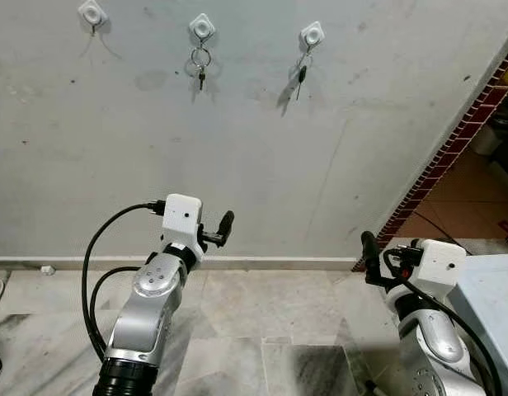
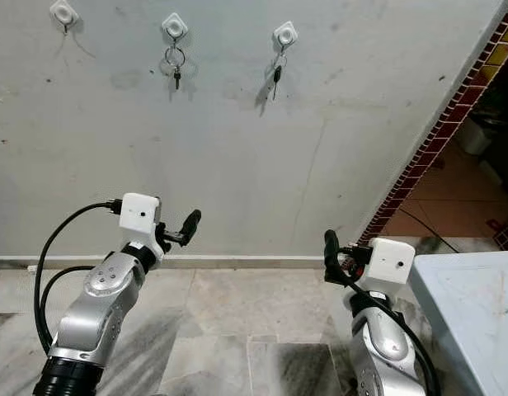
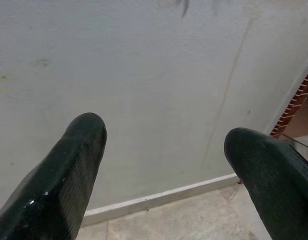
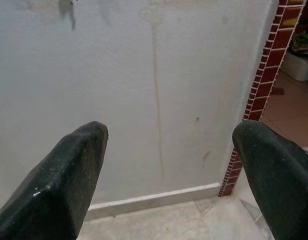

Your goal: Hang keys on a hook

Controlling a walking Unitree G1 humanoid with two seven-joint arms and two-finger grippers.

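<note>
Two sets of keys already hang on the wall: one bunch on a ring (image 1: 200, 64) from the middle hook (image 1: 202, 27), and a single dark key (image 1: 302, 76) from the right hook (image 1: 312, 34), each dangling straight down with its long axis vertical. The left hook (image 1: 92, 13) carries no keys, so it looks like the only free place, though no loose keys can be made out on the floor, on the pale surface (image 1: 495, 305) at the robot's right, or in either gripper. All three hooks sit high on the grey wall (image 1: 262, 165), well above both grippers and ahead of them. The left gripper (image 3: 164, 150) is raised at mid-height, pointing at the wall below the middle and right hooks, its two black fingers (image 3: 69, 170) spread wide with nothing between them. The right gripper (image 4: 169, 155) is held lower and further to the right, near the brick-edged corner (image 1: 452, 148), its fingers (image 4: 64, 175) likewise spread and empty. The left arm appears the nearer to every hook, and much the nearer to the free one; any reach would have to go upward and, for that hook, across to the robot's left.
</note>
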